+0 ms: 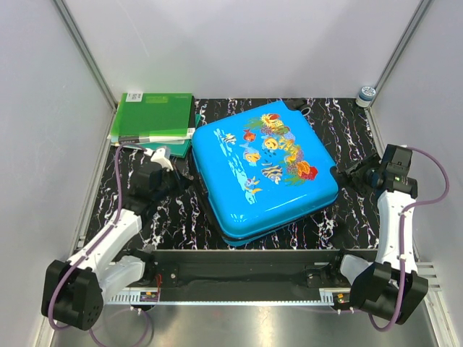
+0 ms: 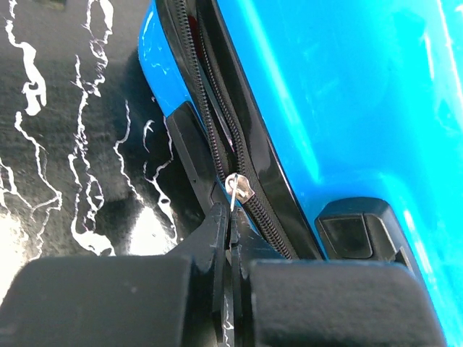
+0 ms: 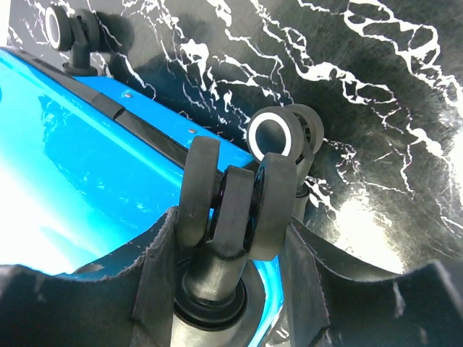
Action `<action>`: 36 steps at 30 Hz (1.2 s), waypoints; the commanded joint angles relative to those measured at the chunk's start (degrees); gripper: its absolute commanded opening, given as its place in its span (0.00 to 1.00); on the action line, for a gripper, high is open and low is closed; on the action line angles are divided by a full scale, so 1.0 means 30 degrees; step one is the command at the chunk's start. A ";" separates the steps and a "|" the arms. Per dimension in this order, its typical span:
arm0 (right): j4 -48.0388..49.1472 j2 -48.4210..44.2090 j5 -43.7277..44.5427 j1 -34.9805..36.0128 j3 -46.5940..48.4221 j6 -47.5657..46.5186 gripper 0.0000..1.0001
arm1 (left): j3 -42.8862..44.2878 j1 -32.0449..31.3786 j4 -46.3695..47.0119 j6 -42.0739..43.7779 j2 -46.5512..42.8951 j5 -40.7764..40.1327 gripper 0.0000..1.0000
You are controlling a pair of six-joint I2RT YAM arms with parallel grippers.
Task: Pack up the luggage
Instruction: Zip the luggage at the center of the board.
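Observation:
The luggage (image 1: 264, 170), a bright-blue hard shell with a fish print, lies flat and closed in the middle of the table. My left gripper (image 1: 176, 178) is at its left edge. In the left wrist view that gripper (image 2: 231, 220) is shut on the small silver zipper pull (image 2: 239, 189) of the black zipper (image 2: 210, 108) running along the blue shell (image 2: 347, 94). My right gripper (image 1: 354, 173) is at the case's right corner. There its fingers (image 3: 163, 238) close on a black twin wheel (image 3: 235, 199) of the luggage (image 3: 65, 144).
Green folders (image 1: 153, 119) are stacked at the back left, touching the case's corner. A small round container (image 1: 367, 94) stands at the back right wall. Two more wheels (image 3: 278, 134) (image 3: 61, 25) stick out along the case's edge. The marbled black table (image 1: 347, 224) is walled on three sides.

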 commanded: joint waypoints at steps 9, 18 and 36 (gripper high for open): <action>0.2118 0.0460 -0.0799 -0.0054 0.1233 -0.2336 0.00 | 0.0466 0.1813 0.2580 0.1277 0.0706 -0.3968 0.00; 0.2118 0.0167 -0.0917 -0.0083 0.1059 -0.2277 0.00 | 0.2692 0.2310 0.2521 0.1598 0.2525 -0.5084 0.00; 0.2205 0.0460 -0.1004 -0.0054 0.1058 -0.2541 0.00 | 0.7292 0.4274 0.3193 0.2683 0.7564 -0.3184 0.00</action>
